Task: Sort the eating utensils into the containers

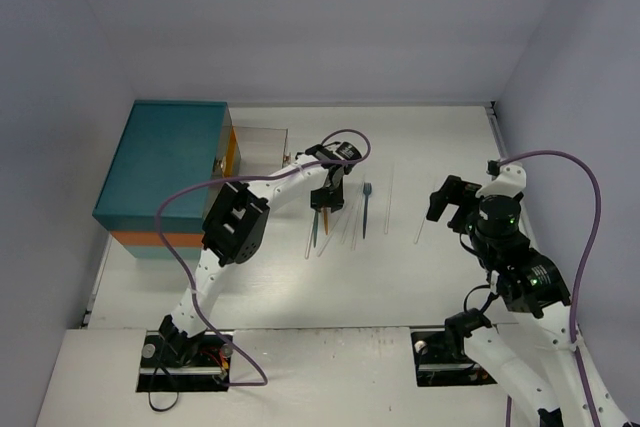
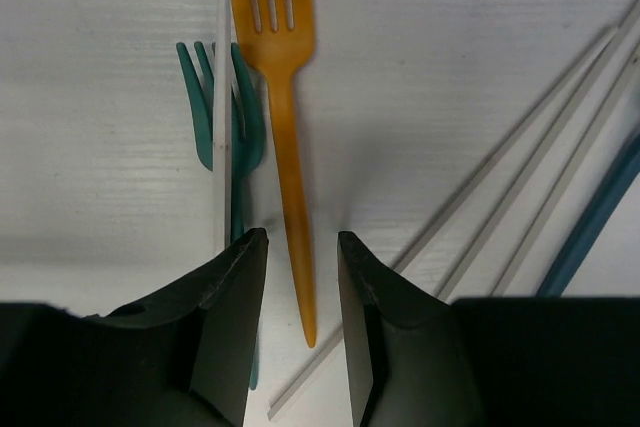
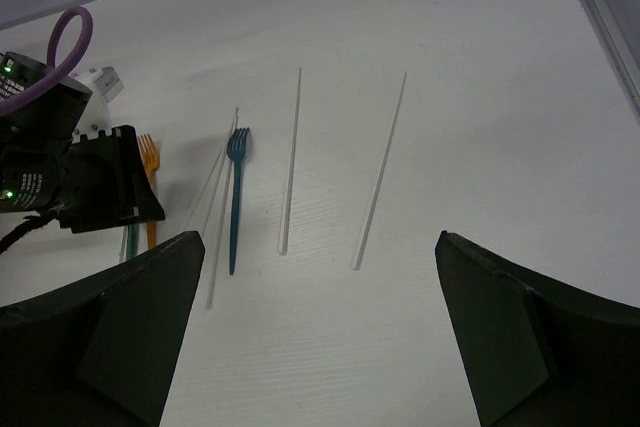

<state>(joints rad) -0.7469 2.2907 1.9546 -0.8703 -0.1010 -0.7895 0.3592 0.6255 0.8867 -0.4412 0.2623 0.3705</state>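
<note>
An orange fork [image 2: 285, 127] lies flat on the white table, and its handle runs between the fingers of my left gripper [image 2: 302, 247]. The jaws stand narrowly apart, with a gap on each side of the handle. Beside it lies a teal fork [image 2: 200, 107] with a pale chopstick [image 2: 224, 97] across it. More chopsticks [image 2: 520, 157] and a blue fork [image 3: 235, 197] lie to the right. My right gripper [image 3: 318, 242] hovers wide open and empty near two separate chopsticks [image 3: 380, 172]. The teal chest [image 1: 165, 162] stands at the left.
A clear drawer [image 1: 262, 147] sticks out from the chest's right side, just behind my left arm. Grey walls close in the table on the left, back and right. A purple cable loops over each arm.
</note>
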